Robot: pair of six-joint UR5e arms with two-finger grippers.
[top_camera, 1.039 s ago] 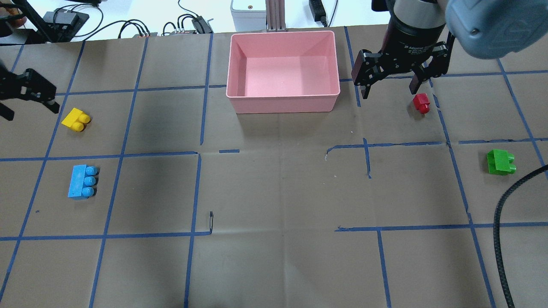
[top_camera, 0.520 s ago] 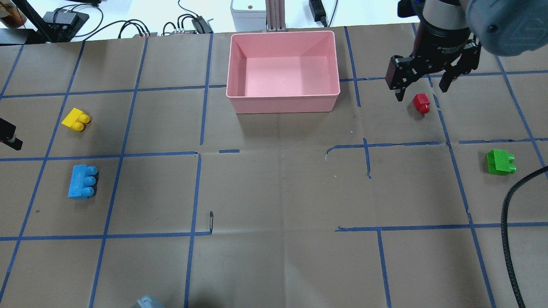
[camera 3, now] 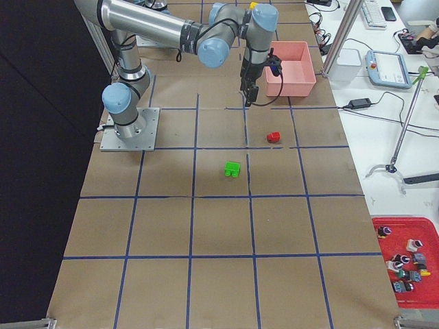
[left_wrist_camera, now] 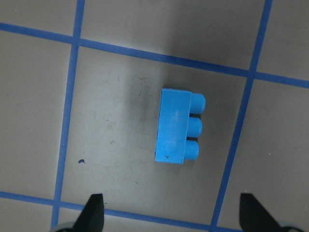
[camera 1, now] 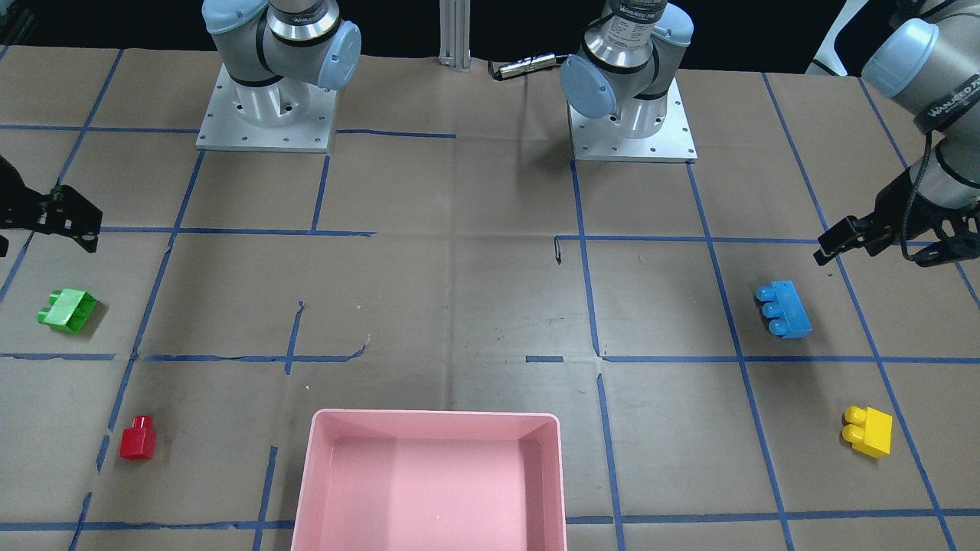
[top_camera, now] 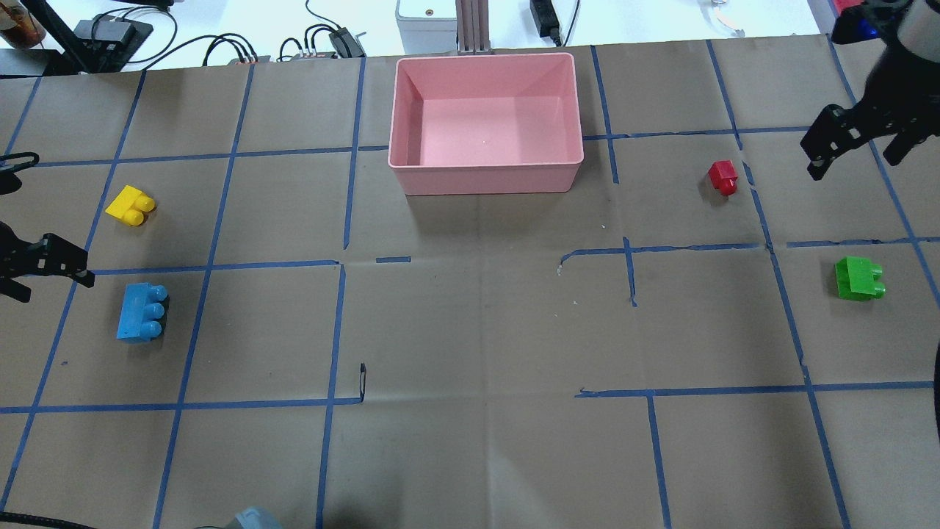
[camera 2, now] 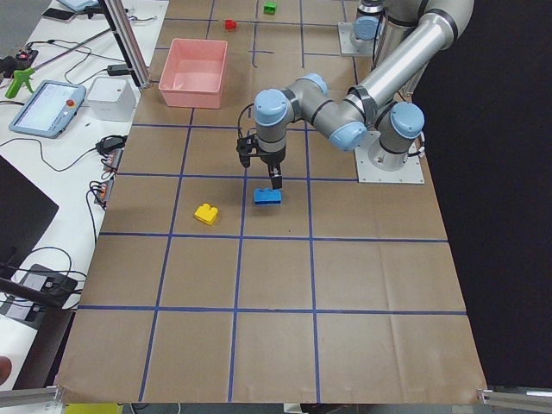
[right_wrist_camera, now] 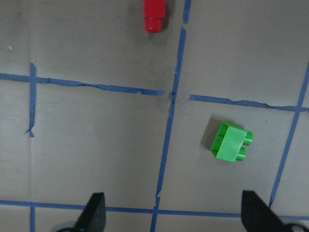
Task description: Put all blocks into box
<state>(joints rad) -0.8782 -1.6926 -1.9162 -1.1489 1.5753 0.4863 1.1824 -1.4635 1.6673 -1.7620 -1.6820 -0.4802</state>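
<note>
— Any writing worth reading?

— Only white lettering [camera 1: 952,99] on the grey collar of the left arm [camera 1: 915,46], too small to read with any certainty.

— And the left pincer?

— The left pincer [left_wrist_camera: 172,216] is spread wide. Both fingertips [left_wrist_camera: 95,212] show at the bottom of its wrist view, holding nothing and touching nothing. The blue block [left_wrist_camera: 176,126] lies on its side on the brown paper [left_wrist_camera: 120,87] below, ahead of the gap between the fingers and apart from both (the side view from the robot's left puts the pincer just above it). The yellow block [top_camera: 130,205] lies near, beyond the pincer on the box's side.

— The right one?

— The right pincer [right_wrist_camera: 174,216] is spread just as wide, with nothing in it. The green block [right_wrist_camera: 231,141] lies on the paper below, nearer the finger on that view's right but clear of it. The red block [right_wrist_camera: 154,12] sits farther ahead, at the top edge of the wrist view.

— Where is the box?

— The pink box [top_camera: 485,180] stands well apart from both pincers, between them at the table's far side. All four blocks lie on the paper outside it.
</note>
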